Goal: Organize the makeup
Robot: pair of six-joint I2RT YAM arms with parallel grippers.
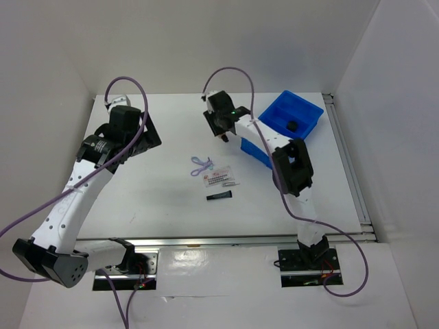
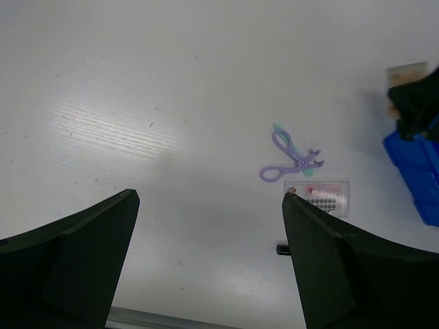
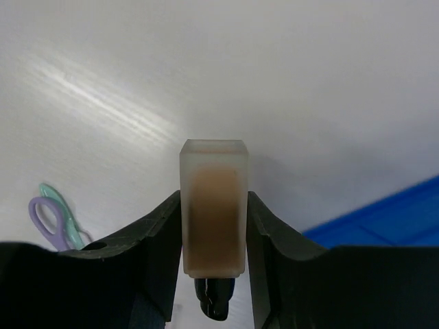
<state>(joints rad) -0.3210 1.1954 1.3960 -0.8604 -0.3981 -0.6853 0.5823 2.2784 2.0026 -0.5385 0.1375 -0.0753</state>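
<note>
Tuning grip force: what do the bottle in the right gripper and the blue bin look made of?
Bottle: frosted, translucent walls with a matte finish, tan fill showing blurrily through; likely plastic, possibly frosted glass. Blue bin: opaque moulded plastic, judging by its uniform saturated colour and thin walls; slight sheen.

A robot lab: white walls (image 1: 274, 41) enclose the table (image 1: 171, 212).

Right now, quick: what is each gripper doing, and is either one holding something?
Left gripper: open, holding nothing.
Right gripper: closed on the tan bottle, black cap pointing down.
</note>
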